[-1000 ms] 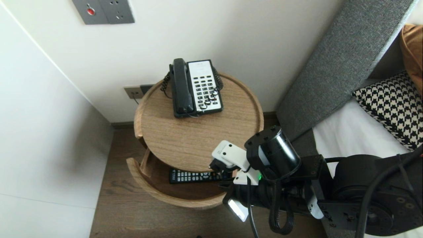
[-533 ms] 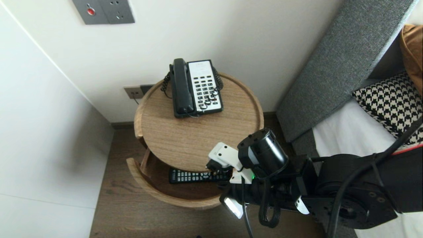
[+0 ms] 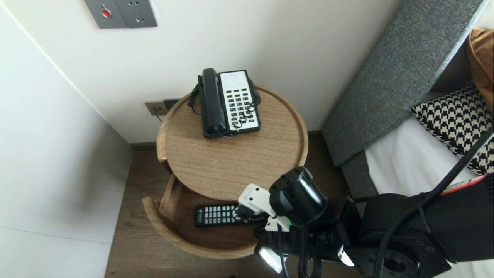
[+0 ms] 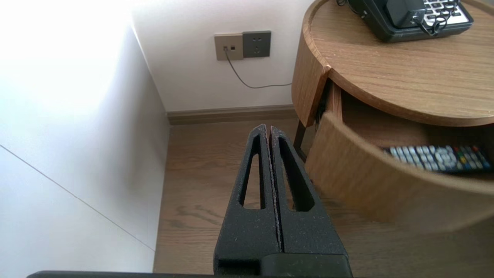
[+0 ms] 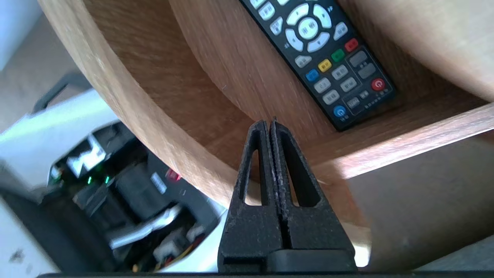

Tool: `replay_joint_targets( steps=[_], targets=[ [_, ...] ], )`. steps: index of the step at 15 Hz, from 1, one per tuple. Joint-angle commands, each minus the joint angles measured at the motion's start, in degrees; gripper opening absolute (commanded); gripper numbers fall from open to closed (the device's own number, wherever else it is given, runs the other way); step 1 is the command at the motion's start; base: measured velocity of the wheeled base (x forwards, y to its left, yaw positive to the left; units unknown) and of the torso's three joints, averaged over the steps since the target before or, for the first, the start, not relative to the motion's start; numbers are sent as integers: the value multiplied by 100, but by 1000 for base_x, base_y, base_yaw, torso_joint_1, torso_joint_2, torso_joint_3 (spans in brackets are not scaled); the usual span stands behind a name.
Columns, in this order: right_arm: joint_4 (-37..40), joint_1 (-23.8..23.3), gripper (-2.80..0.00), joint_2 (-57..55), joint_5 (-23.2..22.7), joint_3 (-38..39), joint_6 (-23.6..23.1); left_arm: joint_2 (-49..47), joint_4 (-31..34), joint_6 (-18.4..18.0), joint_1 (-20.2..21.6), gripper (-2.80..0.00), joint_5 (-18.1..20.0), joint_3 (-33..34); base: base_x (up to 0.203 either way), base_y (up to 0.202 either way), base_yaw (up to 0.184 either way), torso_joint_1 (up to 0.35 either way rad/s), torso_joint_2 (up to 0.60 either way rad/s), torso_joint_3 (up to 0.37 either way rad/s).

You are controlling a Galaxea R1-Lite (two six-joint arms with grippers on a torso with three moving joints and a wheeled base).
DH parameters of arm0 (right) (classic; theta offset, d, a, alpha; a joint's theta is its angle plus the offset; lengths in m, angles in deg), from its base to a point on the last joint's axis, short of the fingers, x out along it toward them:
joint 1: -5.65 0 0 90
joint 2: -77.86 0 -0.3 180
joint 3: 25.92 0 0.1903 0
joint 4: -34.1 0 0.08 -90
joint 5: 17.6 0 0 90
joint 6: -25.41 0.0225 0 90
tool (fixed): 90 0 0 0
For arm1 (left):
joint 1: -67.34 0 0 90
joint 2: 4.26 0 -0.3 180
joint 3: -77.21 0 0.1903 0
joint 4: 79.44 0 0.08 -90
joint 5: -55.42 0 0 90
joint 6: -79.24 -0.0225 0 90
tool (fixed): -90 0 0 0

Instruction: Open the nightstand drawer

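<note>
A: See the drawer (image 3: pixel 162 227)? Sticks out open under the round bench (image 3: pixel 239 162), low, close to the floor.

B: Looks like thick wood. Stiff, a bit heavy, not easy to break. No handle to see, so best to hook the curved front from inside.

A: And the remote (image 3: pixel 218 214)?

B: Lies flat in the drawer, buttons up, one end close to the drawer's side board. Looks light, hard and smooth, maybe slippery. Best to pinch across the two long thin sides, near the middle.

A: Where to find the right gripper (image 5: pixel 269 122)?

B: Down inside the drawer, closed tight on nothing. Tips just beside the remote's end with the red button, close to the curved front. Hard to tell if touching the wood.

A: And the left gripper (image 4: pixel 268 127)?

B: Closed too, empty, hanging over the floor near the drawer's left side, not touching.

A: Anything hidden?

B: Yes. From the head, no sight of the right gripper's tips, only the big black arm in front. Covers one end of the remote too. From the right wrist, only part of the remote, other end cut off. No way to see the back of the drawer under the bench. Up on the bench, just a phone (image 3: pixel 228 102), far at the back.
</note>
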Motion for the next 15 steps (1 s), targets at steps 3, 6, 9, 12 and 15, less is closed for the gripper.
replay_joint_targets(
  steps=[3, 6, 9, 12, 15],
  targets=[
    [-1, 253, -280, 114, -1, 240, 14, 29, -9, 0, 1, -280, 4, 229, 0, 0, 0, 0, 0, 0],
    [-9, 415, -280, 142, -5, 409, 18, 29, -14, 0, 1, -280, 4, 229, 0, 0, 0, 0, 0, 0],
    [-9, 591, -280, 142, -5, 501, 42, 29, -14, 0, 1, -280, 4, 229, 0, 0, 0, 0, 0, 0],
    [-44, 675, -280, 151, -30, 619, 70, 29, -6, 0, 1, -280, 4, 229, 0, 0, 0, 0, 0, 0],
    [-36, 684, -280, 213, -23, 699, 114, 29, -14, 0, 1, -280, 4, 229, 0, 0, 0, 0, 0, 0]
  ],
)
